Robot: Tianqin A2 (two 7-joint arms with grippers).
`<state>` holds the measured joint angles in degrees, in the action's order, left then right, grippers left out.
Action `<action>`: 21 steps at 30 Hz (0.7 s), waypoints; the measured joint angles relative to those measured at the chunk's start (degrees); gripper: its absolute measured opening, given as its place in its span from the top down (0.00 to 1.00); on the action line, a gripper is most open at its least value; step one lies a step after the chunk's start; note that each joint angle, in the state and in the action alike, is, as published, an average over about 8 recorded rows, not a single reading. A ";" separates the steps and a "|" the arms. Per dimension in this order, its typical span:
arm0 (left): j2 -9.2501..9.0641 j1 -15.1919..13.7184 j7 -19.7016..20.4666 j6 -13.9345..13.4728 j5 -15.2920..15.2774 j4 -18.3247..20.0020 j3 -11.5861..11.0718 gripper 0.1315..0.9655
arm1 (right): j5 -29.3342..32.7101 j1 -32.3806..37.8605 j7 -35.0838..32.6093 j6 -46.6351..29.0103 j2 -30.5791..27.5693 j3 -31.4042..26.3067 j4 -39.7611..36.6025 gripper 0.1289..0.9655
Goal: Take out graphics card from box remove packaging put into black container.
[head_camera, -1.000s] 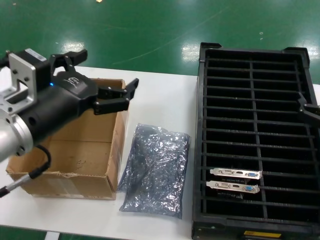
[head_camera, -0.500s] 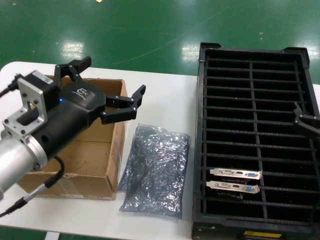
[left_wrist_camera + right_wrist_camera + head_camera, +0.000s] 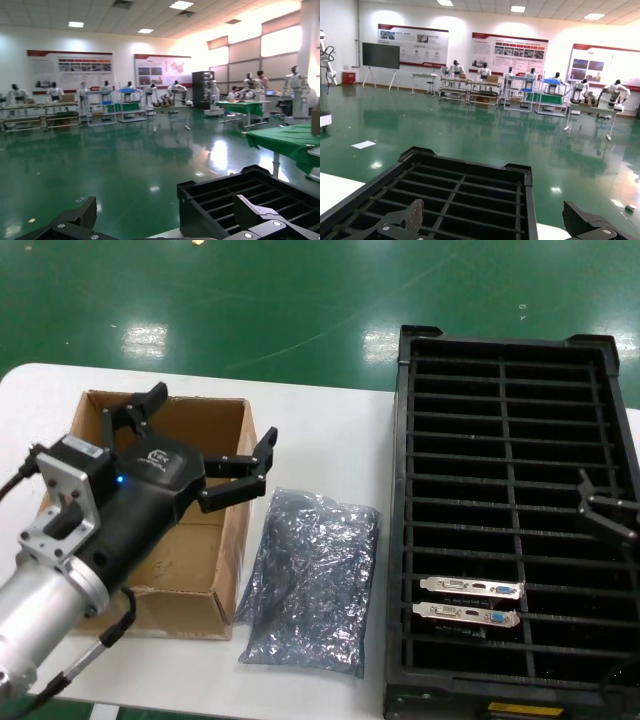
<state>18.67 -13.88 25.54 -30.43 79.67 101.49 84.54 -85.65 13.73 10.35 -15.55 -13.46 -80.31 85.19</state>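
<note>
box (image 3: 190, 540) left, packaging (image 3: 310, 580) middle, black container (image 3: 510, 440) right.

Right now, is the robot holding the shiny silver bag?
No, the shiny silver bag lies flat on the table, while the left gripper hangs open and empty over the box.

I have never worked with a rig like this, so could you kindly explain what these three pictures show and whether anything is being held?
It is a two-armed robot at a white table. One picture looks down from its head; the other two look out from its wrists across a hall. The left tool hovers open over the brown box, holding nothing. The right tool is above the black container, also open. Between box and container lies the packaging. Two graphics cards sit in container slots.
</note>
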 joint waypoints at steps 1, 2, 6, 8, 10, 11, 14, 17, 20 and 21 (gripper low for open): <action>-0.04 0.42 -0.77 0.92 0.71 -0.30 0.22 0.00 | -0.53 -0.42 -0.31 0.47 -0.11 -0.34 0.19 0.00; -0.09 0.84 -1.54 1.84 1.42 -0.60 0.43 0.00 | -1.06 -0.83 -0.62 0.94 -0.23 -0.69 0.39 0.00; -0.27 2.52 -4.63 5.51 4.25 -1.78 1.29 0.00 | -3.17 -2.49 -1.87 2.82 -0.68 -2.06 1.17 0.00; -0.36 3.33 -6.14 7.31 5.61 -2.35 1.71 0.00 | -4.20 -3.29 -2.49 3.74 -0.89 -2.73 1.55 0.00; -0.44 4.15 -7.65 9.11 7.01 -2.93 2.13 0.00 | -5.24 -4.10 -3.10 4.66 -1.11 -3.41 1.94 0.00; -0.49 4.57 -8.42 10.03 7.72 -3.23 2.35 0.00 | -5.77 -4.52 -3.41 5.13 -1.23 -3.75 2.13 0.00; -0.62 5.80 -10.68 12.73 9.79 -4.10 2.98 0.00 | -7.31 -5.74 -4.33 6.51 -1.56 -4.75 2.71 0.00; -0.76 7.06 -12.97 15.45 11.90 -4.99 3.63 0.00 | -8.88 -6.98 -5.25 7.90 -1.90 -5.77 3.29 0.00; -0.84 7.88 -14.47 17.24 13.28 -5.57 4.05 0.00 | -9.91 -7.80 -5.86 8.82 -2.12 -6.44 3.67 0.00; -0.86 8.10 -14.85 17.70 13.63 -5.72 4.16 0.00 | -10.17 -8.01 -6.02 9.05 -2.17 -6.61 3.77 0.00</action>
